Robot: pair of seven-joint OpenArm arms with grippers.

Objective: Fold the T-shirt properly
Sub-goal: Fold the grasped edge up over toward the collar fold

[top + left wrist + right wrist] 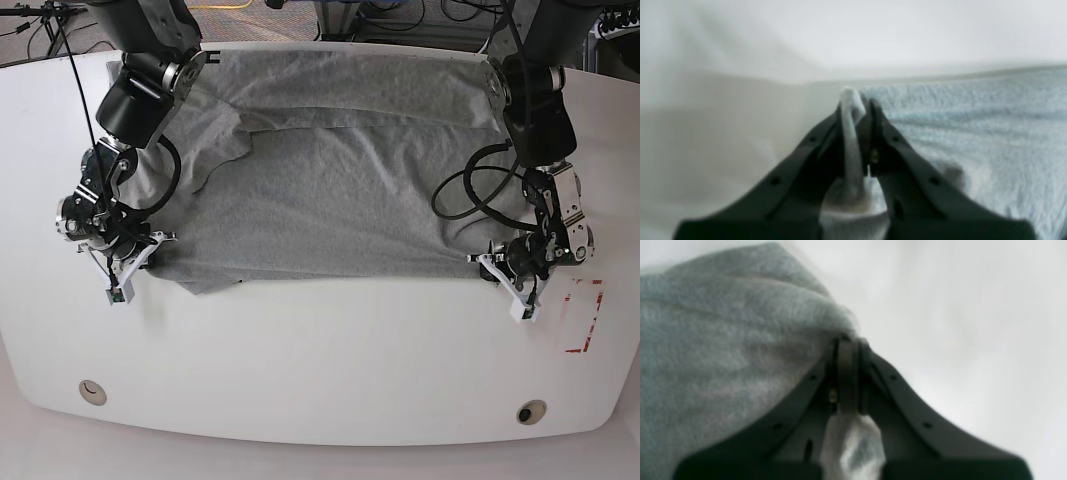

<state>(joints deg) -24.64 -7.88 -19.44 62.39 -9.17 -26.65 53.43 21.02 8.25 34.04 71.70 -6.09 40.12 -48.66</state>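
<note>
The heather-grey T-shirt [330, 190] lies spread across the far half of the white table [320, 350], with one sleeve folded in at the upper left. My left gripper [484, 261] sits at the shirt's near right corner. In the left wrist view this gripper [856, 103] is shut on a pinched fold of the cloth, and the T-shirt [973, 126] stretches off to its right. My right gripper [152, 245] is at the near left corner. The right wrist view shows it [849, 341] shut on the edge of the T-shirt [723, 340].
Red tape marks [590, 315] lie on the table near the right edge. Two round holes [92, 391] [531, 411] sit near the table's front edge. Black cables [470, 190] hang from the arm on the right, over the shirt.
</note>
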